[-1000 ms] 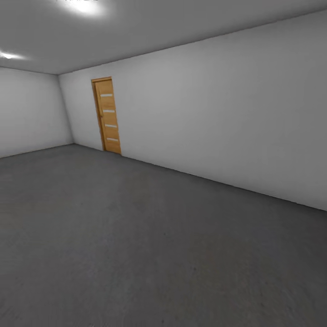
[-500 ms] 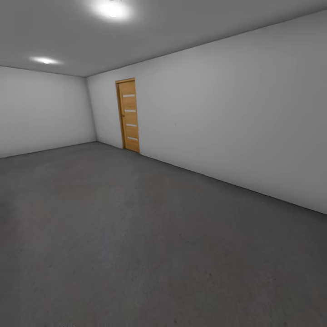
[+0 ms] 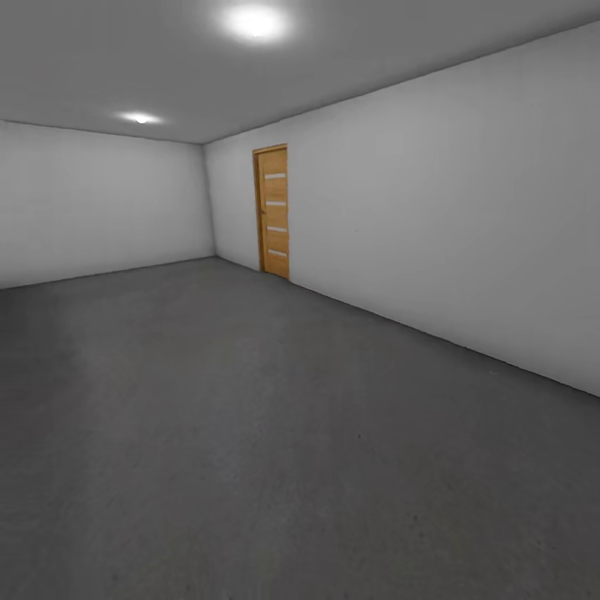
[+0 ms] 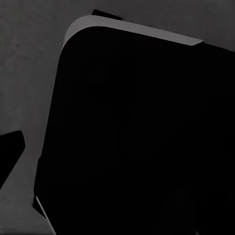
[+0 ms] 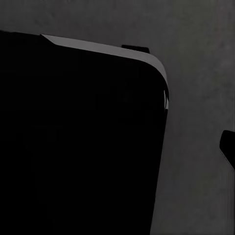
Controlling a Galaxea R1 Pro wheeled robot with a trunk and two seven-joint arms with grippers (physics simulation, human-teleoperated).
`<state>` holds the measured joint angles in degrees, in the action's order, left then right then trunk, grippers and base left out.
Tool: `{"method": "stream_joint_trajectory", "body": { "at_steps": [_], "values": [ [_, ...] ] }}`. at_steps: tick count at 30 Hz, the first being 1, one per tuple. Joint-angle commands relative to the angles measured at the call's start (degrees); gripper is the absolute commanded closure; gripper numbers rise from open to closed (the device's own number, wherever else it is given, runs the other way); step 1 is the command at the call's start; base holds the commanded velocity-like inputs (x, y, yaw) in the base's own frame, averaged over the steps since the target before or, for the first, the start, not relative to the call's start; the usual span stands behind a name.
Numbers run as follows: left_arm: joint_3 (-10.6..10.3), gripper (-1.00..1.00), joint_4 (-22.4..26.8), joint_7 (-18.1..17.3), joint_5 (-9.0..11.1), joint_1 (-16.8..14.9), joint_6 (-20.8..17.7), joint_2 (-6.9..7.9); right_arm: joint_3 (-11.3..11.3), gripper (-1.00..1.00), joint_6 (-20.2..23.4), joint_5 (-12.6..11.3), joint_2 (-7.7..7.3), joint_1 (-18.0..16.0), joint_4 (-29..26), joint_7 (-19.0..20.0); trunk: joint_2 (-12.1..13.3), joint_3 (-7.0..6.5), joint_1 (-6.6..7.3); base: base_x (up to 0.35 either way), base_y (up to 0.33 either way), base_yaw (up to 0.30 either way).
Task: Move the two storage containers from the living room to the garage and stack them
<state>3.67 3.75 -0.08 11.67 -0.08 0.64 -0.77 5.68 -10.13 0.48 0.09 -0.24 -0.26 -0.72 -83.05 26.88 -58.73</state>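
Note:
I am in the garage, a bare room with white walls and a dark grey concrete floor. The two storage containers are out of view, and so is the living room. Both wrist views look down at the grey floor past my own black body. A dark tip juts in at one edge of the left wrist view and another dark tip at one edge of the right wrist view. Whether these are fingers, and how the jaws stand, I cannot tell.
A narrow wooden door with small glass slits stands shut in the right-hand wall, near the far corner. Two ceiling lights glow overhead. Open concrete floor stretches ahead and to the left.
The whole head picture has shifted right, so the camera has turned left. The door and far corner sit further right in view, and more of the left wall shows.

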Motion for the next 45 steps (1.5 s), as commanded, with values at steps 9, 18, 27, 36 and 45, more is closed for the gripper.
{"method": "stream_joint_trajectory", "body": {
  "at_steps": [9, 18, 27, 36, 45],
  "values": [
    [0.3, -1.0, 0.0, 0.0, 0.1, 0.0, 0.1, -0.02, 0.3, -1.0, -0.2, 0.0, 0.0, 0.0, 0.0, -0.1, 0.0, 0.05, 0.0, 0.084, 0.0, 0.279],
    [0.3, -1.0, 0.0, 0.0, 0.1, 0.0, 0.0, -0.02, 0.3, -1.0, -0.2, 0.0, 0.0, 0.0, 0.0, -0.1, 0.0, 0.05, 0.0, 0.304, 0.0, 0.279],
    [0.3, -1.0, 0.0, 0.1, 0.1, 0.0, 0.0, -0.02, 0.3, -1.0, -0.3, 0.0, 0.05, 0.0, 0.0, -0.1, 0.0, 0.05, 0.0, 0.321, 0.0, 0.066],
    [0.3, -1.0, 0.0, 0.1, 0.2, 0.0, -0.4, -0.02, 0.3, -1.0, -0.3, 0.1, 0.0, 0.0, 0.0, 0.0, 0.0, 0.05, 0.0, 0.322, 0.0, 0.001],
    [0.3, -1.0, 0.0, 0.1, 0.2, 0.0, -0.4, -0.02, 0.3, -1.0, -0.3, 0.1, 0.0, 0.0, 0.0, -0.1, 0.0, 0.05, 0.0, 0.322, 0.0, 0.0]
  ]
}}
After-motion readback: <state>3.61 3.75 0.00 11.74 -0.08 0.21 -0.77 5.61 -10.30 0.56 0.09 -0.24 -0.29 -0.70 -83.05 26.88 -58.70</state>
